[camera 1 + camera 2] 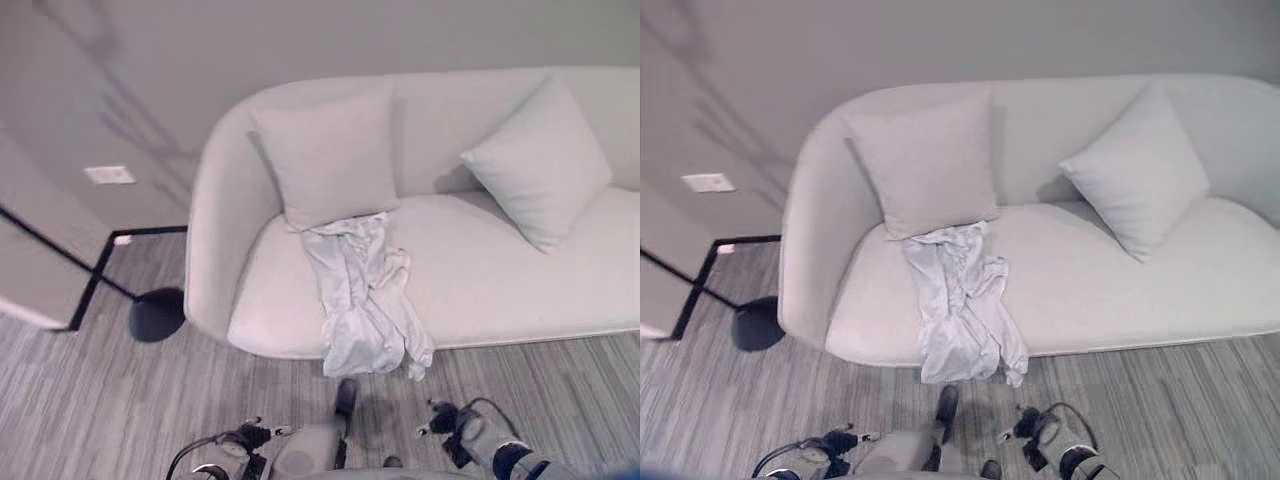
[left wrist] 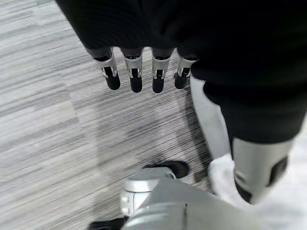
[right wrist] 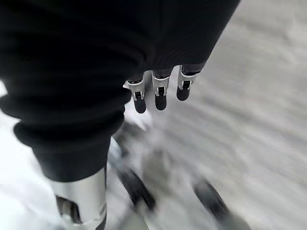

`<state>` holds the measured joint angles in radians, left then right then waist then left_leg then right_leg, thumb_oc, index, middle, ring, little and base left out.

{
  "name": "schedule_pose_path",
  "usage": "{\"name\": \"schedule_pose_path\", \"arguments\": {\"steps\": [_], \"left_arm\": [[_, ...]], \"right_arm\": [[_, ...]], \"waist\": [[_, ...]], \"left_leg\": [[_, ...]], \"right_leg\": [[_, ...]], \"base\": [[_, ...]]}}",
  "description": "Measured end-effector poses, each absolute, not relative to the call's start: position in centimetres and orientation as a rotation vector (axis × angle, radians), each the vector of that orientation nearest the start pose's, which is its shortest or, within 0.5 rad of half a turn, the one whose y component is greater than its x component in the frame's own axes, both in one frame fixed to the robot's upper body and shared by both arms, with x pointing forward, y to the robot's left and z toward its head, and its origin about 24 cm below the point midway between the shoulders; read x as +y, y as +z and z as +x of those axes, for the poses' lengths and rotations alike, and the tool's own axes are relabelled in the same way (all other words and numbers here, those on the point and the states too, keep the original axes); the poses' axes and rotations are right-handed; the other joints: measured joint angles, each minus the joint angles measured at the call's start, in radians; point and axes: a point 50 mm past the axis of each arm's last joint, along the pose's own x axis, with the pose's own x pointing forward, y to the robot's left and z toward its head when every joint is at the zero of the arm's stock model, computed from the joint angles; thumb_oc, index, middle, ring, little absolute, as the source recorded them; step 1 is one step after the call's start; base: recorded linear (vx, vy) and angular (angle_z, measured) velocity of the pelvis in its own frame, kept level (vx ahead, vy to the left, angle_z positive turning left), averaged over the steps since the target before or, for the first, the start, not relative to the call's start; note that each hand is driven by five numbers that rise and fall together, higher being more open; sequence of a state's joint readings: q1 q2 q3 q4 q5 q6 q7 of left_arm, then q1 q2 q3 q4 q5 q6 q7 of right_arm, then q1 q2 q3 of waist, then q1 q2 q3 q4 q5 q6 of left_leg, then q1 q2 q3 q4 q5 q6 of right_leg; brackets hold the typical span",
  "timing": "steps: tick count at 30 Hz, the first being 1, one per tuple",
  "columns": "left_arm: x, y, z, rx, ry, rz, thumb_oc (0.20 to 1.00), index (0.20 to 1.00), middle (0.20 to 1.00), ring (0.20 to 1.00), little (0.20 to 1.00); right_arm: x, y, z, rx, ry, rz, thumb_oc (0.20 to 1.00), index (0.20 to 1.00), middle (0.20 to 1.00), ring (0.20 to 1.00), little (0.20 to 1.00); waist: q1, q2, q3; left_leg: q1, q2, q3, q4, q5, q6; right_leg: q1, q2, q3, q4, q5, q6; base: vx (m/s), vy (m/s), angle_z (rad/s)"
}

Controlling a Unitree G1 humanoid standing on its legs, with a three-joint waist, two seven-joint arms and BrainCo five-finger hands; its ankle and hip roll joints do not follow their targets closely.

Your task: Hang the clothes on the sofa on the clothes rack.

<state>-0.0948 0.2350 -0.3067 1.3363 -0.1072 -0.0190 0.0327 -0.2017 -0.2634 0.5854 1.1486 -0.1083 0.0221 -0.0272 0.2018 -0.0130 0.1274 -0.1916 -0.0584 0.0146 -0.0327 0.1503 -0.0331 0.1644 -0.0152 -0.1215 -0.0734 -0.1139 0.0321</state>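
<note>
— White cloth, crumpled, right in the middle of things: the clothes (image 1: 365,300) lie on the sofa (image 1: 500,270), just below the left cushion (image 1: 330,160), with the lower end spilling over the seat's front edge toward the floor (image 1: 100,400).

— Which way does the bundle run?

— Long axis goes from the cushion straight down toward the robot, so the hanging end is the nearest part. Both hands sit at about seat height, well short of it.

— Fingers?

— The left hand (image 2: 139,72) hangs with its fingers straight and relaxed, holding nothing. The right hand (image 3: 160,91) looks the same, fingers loose and empty, though that view is smeared, so I'd call it probable.

— Which is closer?

— The garment sits ahead and between them; the right hand (image 1: 445,420) appears slightly nearer the dangling end. A reach forward is what I'd expect.
</note>
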Motion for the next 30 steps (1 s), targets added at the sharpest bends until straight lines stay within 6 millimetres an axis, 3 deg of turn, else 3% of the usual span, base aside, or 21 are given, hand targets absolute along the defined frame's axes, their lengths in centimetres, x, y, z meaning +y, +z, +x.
{"name": "schedule_pose_path", "arguments": {"steps": [4,6,7,10,11,12,13,14,16,17,18,20,25,28,30], "left_arm": [[22.6,-16.2,10.3,1.220,-0.043,0.353,1.000,1.000,1.000,1.000,1.000],[22.5,-16.1,10.3,1.209,-0.060,0.360,1.000,1.000,1.000,1.000,1.000],[22.1,-16.1,10.6,1.191,-0.115,0.397,1.000,1.000,1.000,1.000,1.000],[21.7,-16.2,10.2,1.186,-0.188,0.448,1.000,1.000,1.000,1.000,1.000],[21.7,-16.2,10.3,1.185,-0.189,0.450,1.000,1.000,1.000,1.000,1.000],[21.8,-16.2,10.1,1.190,-0.187,0.451,1.000,1.000,1.000,1.000,1.000],[22.2,-16.2,9.7,1.193,-0.182,0.454,1.000,1.000,1.000,1.000,1.000],[22.5,-16.1,9.4,1.191,-0.181,0.457,1.000,1.000,1.000,1.000,1.000],[22.3,-16.0,9.3,1.173,-0.187,0.451,1.000,1.000,1.000,1.000,1.000],[22.2,-16.1,8.5,1.176,-0.197,0.442,1.000,1.000,1.000,1.000,1.000],[21.8,-15.6,8.7,1.126,-0.252,0.444,1.000,1.000,1.000,1.000,1.000],[22.0,-15.0,8.8,1.083,-0.259,0.430,1.000,1.000,1.000,1.000,1.000],[23.3,-14.7,5.5,1.140,-0.260,0.395,1.000,1.000,1.000,1.000,1.000],[22.8,-15.0,4.5,1.176,-0.289,0.375,1.000,1.000,1.000,1.000,1.000],[22.1,-15.2,4.0,1.189,-0.309,0.361,1.000,1.000,1.000,1.000,1.000]], "right_arm": [[-22.4,-14.4,15.9,1.077,0.269,-0.749,1.000,1.000,1.000,1.000,1.000],[-22.2,-14.1,16.5,1.045,0.270,-0.764,1.000,1.000,1.000,1.000,1.000],[-21.7,-13.7,17.5,0.998,0.268,-0.764,1.000,1.000,1.000,1.000,1.000],[-20.7,-12.2,20.4,0.868,0.249,-0.765,1.000,1.000,1.000,1.000,1.000],[-20.2,-11.2,22.0,0.803,0.243,-0.788,1.000,1.000,1.000,1.000,1.000],[-20.0,-10.7,22.9,0.770,0.238,-0.799,1.000,1.000,1.000,1.000,1.000],[-19.6,-9.9,23.9,0.708,0.230,-0.841,1.000,1.000,1.000,1.000,1.000],[-19.6,-9.6,24.2,0.681,0.220,-0.863,1.000,1.000,1.000,1.000,1.000],[-19.8,-9.3,24.4,0.663,0.195,-0.894,1.000,1.000,1.000,1.000,1.000],[-20.2,-9.1,24.6,0.652,0.159,-0.894,1.000,1.000,1.000,1.000,1.000],[-21.6,-8.8,24.5,0.644,0.111,-0.918,1.000,1.000,1.000,1.000,1.000],[-23.4,-8.7,24.0,0.675,0.040,-0.913,1.000,1.000,1.000,1.000,1.000],[-25.5,-9.2,23.3,0.782,-0.003,-0.941,1.000,1.000,1.000,1.000,1.000],[-25.8,-9.3,23.3,0.800,-0.016,-0.928,1.000,1.000,1.000,1.000,1.000],[-26.6,-9.5,22.9,0.861,-0.038,-0.937,1.000,1.000,1.000,1.000,1.000]], "waist": [[-0.001,-0.022,-0.017],[-0.001,-0.028,-0.023],[-0.002,-0.023,-0.034],[-0.005,-0.008,-0.062],[-0.006,0.007,-0.061],[-0.011,0.015,-0.060],[-0.025,0.019,-0.062],[-0.035,0.026,-0.059],[-0.020,0.028,-0.060],[-0.013,0.039,-0.061],[-0.026,0.055,-0.060],[-0.014,0.058,-0.063],[0.051,0.087,-0.078],[0.079,0.096,-0.079],[0.108,0.123,-0.078]], "left_leg": [[0.090,-0.053,0.009,-0.012,-0.048,0.068],[0.110,-0.068,0.024,-0.021,-0.057,0.080],[0.117,-0.077,0.035,-0.019,-0.073,0.103],[0.126,-0.081,0.051,-0.029,-0.086,0.122],[0.142,-0.072,0.050,-0.034,-0.080,0.122],[0.153,-0.065,0.046,-0.034,-0.079,0.125],[0.169,-0.065,0.027,-0.033,-0.082,0.129],[0.177,-0.066,0.021,-0.037,-0.087,0.130],[0.192,-0.070,0.021,-0.036,-0.108,0.159],[0.191,-0.074,-0.009,-0.031,-0.104,0.153],[0.186,-0.083,-0.065,-0.038,-0.094,0.138],[0.186,-0.101,-0.098,-0.043,-0.084,0.124],[0.175,-0.152,-0.156,-0.043,-0.084,0.124],[0.141,-0.159,-0.176,-0.031,-0.073,0.137],[0.091,-0.163,-0.224,0.001,-0.064,0.139]], "right_leg": [[0.018,-0.014,-0.011,0.087,-0.035,0.014],[0.008,-0.010,-0.023,0.097,-0.036,0.015],[0.004,-0.011,-0.027,0.095,-0.034,0.017],[-0.034,-0.021,-0.028,0.169,-0.041,0.044],[-0.104,-0.026,-0.033,0.327,-0.067,0.085],[-0.165,-0.030,-0.039,0.456,-0.073,0.103],[-0.253,-0.065,-0.075,0.656,-0.074,0.147],[-0.266,-0.087,-0.098,0.678,-0.074,0.147],[-0.282,-0.135,-0.131,0.621,-0.065,0.151],[-0.291,-0.158,-0.140,0.531,-0.052,0.136],[-0.272,-0.147,-0.110,0.392,-0.042,0.122],[-0.251,-0.134,-0.076,0.309,-0.032,0.115],[-0.211,-0.096,-0.128,0.186,0.014,0.091],[-0.222,-0.097,-0.151,0.167,0.025,0.081],[-0.232,-0.077,-0.205,0.161,0.032,0.068]], "base": [[0.25,0.158,-0.15],[0.15,0.141,-0.16],[0.14,0.181,-0.24],[0.08,0.176,-0.28],[0.05,0.213,-0.18],[0.06,0.179,0.09],[0.06,0.066,0.37],[0.05,0.019,0.45],[0.06,-0.023,0.24],[0.12,-0.050,0.74],[0.10,-0.035,1.07],[0.06,-0.038,0.78],[-0.01,-0.030,0.41],[-0.11,-0.003,0.31],[-0.16,0.003,0.63]]}}
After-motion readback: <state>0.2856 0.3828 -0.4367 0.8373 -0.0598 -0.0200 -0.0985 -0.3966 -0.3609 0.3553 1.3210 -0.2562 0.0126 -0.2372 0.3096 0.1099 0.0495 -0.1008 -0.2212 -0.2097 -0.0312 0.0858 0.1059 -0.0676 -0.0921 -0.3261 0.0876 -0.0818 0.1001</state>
